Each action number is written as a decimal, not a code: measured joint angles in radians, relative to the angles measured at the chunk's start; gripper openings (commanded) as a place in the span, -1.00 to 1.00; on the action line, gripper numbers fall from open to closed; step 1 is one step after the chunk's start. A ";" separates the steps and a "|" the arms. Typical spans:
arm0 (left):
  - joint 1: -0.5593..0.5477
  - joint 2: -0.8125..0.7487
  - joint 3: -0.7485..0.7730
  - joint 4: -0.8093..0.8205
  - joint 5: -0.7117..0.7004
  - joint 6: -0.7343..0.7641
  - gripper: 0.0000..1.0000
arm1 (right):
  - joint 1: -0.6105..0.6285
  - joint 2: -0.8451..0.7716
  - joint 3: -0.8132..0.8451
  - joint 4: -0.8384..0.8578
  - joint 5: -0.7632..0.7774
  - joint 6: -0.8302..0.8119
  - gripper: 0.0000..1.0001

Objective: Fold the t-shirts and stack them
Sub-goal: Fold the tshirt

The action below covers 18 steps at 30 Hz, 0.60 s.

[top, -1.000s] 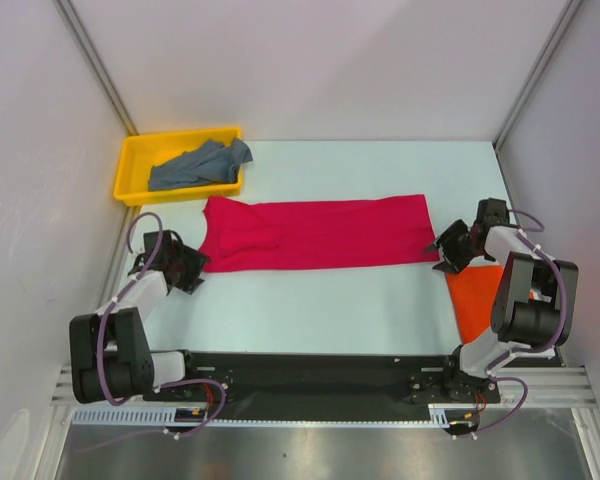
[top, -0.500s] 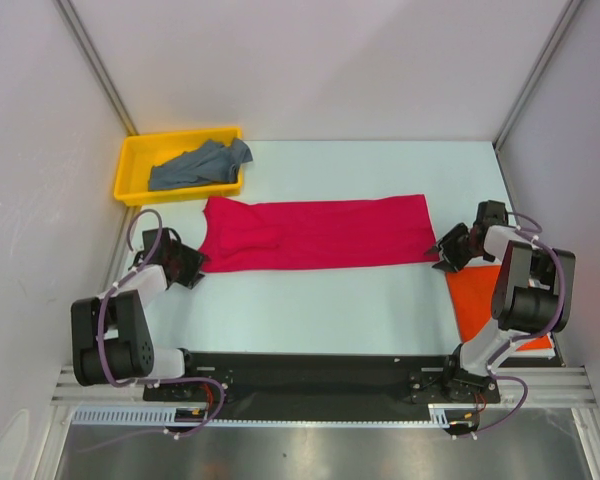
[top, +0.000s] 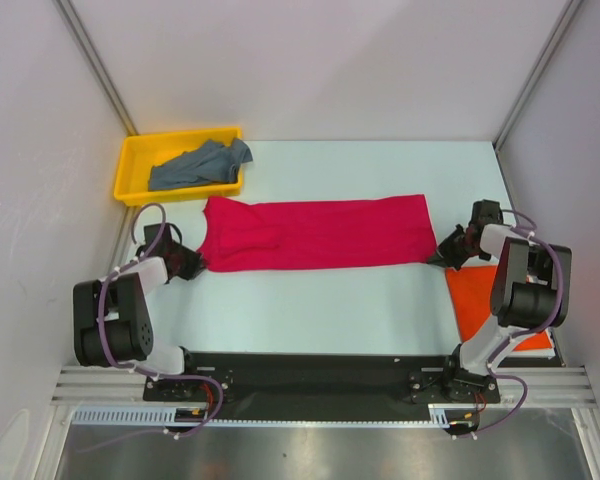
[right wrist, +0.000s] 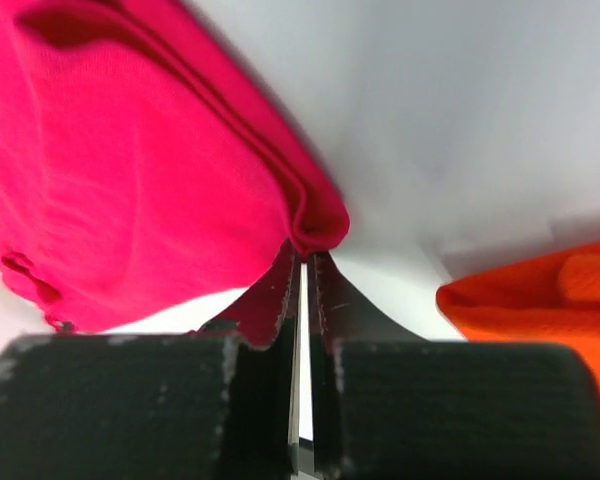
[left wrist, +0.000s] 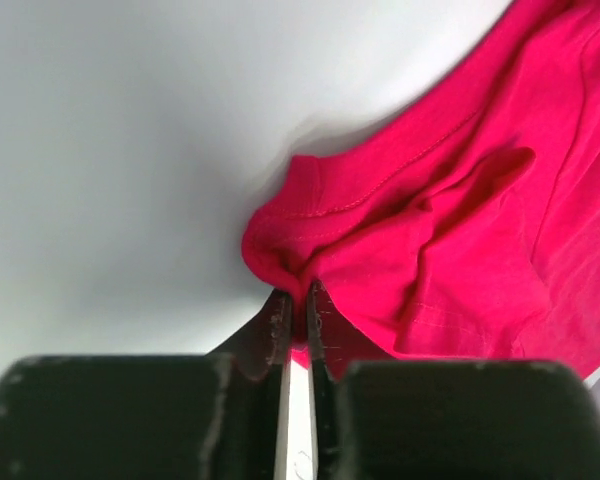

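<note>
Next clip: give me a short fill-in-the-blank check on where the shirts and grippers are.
1. The left gripper and right gripper are both ____ on opposite ends of the crimson-pink shirt.
2. The grey-blue shirt lies in the ____ tray.
3. The folded orange-red shirt lies nearest the ____ gripper.
Missing words: shut; yellow; right.

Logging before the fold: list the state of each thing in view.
pink shirt: spread out long, pinched at both ends.
orange shirt: folded, lying flat.
grey shirt: crumpled in tray.
left hand: shut on pink shirt.
right hand: shut on pink shirt.
</note>
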 measured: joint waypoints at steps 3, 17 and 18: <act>0.000 0.023 0.018 0.011 0.007 0.014 -0.99 | 0.034 -0.024 -0.006 -0.012 0.042 -0.020 -1.00; -0.016 0.117 0.143 -0.015 -0.027 0.153 -1.00 | 0.297 -0.440 -0.263 -0.227 0.126 -0.007 -1.00; -0.023 0.129 0.158 -0.018 -0.032 0.166 -1.00 | 0.338 -0.466 -0.272 -0.245 0.126 0.001 -1.00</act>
